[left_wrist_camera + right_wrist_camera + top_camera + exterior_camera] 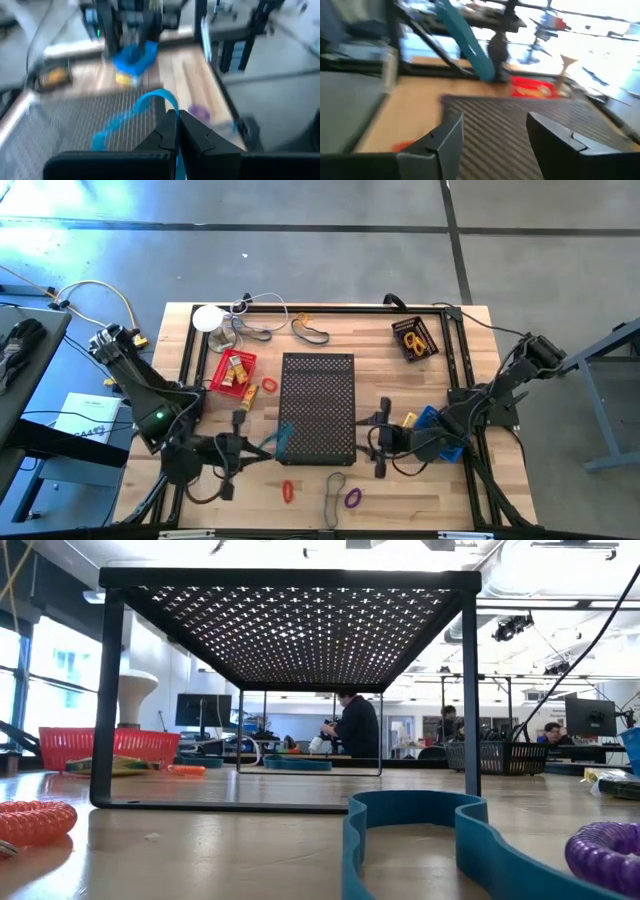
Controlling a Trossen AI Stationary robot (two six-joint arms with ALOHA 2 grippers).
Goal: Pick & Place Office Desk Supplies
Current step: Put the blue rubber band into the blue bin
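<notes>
My left gripper (268, 443) is shut on a blue band (284, 436) by the near left corner of the black perforated shelf (318, 408). The right wrist view shows the same band (465, 40) slanting in the air. My right gripper (380, 438) stands open at the shelf's right edge, nothing between its fingers (495, 135). On the table near the front edge lie a red loop (288, 491), a purple loop (352, 498) and another band (335, 485), which stands on its edge (420, 830). An orange loop (268, 385) lies left of the shelf. My left gripper pinches the blue band between its two shut fingertips (169, 125). One stretch of the band (150, 100) arcs out beyond the tips over the shelf's mesh, and another stretch (178, 167) runs back under the fingers. Whether the band touches the shelf, I cannot tell.
A red basket (232, 370) stands left of the shelf, a blue bin (437, 430) under my right arm and a black basket (415, 338) at the far right. A white disc with cords (208, 317) and a dark band (310, 331) lie at the far edge.
</notes>
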